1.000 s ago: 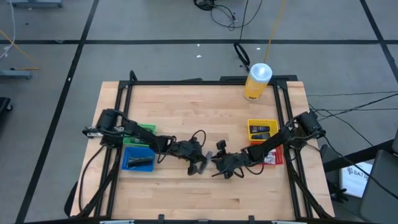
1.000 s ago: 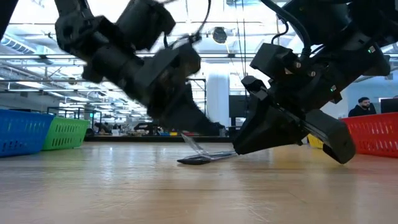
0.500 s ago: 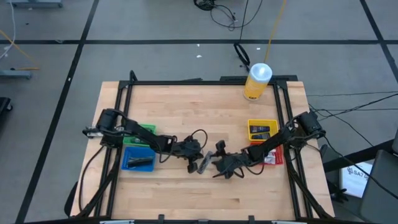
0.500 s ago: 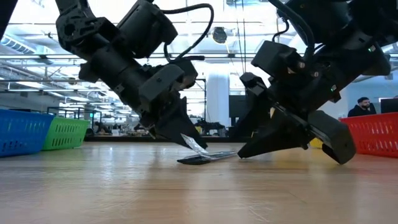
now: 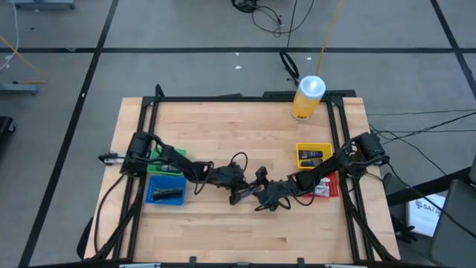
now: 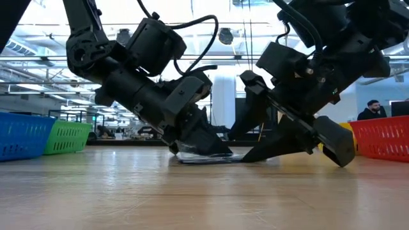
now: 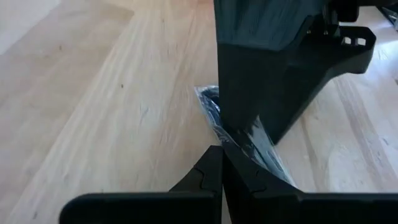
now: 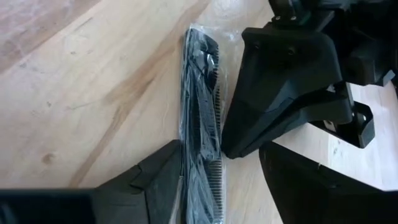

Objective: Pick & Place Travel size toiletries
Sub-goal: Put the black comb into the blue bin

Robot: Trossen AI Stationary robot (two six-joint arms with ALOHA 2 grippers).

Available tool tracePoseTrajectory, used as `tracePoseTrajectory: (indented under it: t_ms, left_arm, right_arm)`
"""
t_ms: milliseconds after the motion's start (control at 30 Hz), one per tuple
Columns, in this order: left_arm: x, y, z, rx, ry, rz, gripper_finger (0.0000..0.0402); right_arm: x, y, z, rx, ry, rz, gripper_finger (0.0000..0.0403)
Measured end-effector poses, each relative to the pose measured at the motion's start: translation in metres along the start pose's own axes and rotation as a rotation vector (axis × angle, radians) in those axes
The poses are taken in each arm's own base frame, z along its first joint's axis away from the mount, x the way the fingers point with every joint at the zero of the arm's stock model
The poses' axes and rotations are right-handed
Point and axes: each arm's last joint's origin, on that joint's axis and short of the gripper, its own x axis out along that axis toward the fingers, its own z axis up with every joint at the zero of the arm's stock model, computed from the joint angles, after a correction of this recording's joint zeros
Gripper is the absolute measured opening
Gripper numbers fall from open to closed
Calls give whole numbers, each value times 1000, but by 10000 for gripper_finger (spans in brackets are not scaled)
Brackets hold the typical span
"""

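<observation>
Wooden planks of your table (image 5: 223, 126) carried a clear-wrapped black comb packet (image 8: 202, 130) lying flat near the middle, with both arms meeting over it. Your left gripper (image 5: 236, 195) had its fingers (image 7: 211, 174) pressed together on the packet's long edge, the wrapper pinched between the tips, while your right gripper (image 5: 262, 195) stood with its fingers (image 8: 155, 174) spread apart, one each side of the packet and holding nothing. You had blue bin (image 5: 165, 189), green bin (image 5: 172, 154), yellow bin (image 5: 312, 155) and red bin (image 5: 327, 187) along the sides, a yellow bottle (image 5: 307, 97) at the far edge.
</observation>
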Motion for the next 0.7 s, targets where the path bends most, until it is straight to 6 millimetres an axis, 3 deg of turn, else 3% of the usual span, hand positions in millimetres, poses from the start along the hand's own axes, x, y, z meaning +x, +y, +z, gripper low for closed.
tracePoseTrajectory:
  t_ms: [400, 700]
  left_arm:
    - [1, 1, 0, 16, 0, -14, 3]
    - [1, -1, 0, 32, 2, -57, 6]
  right_arm:
    - [-2, 3, 4, -1, -10, -55, 148]
    - [-5, 7, 7, 7, 9, -103, 156]
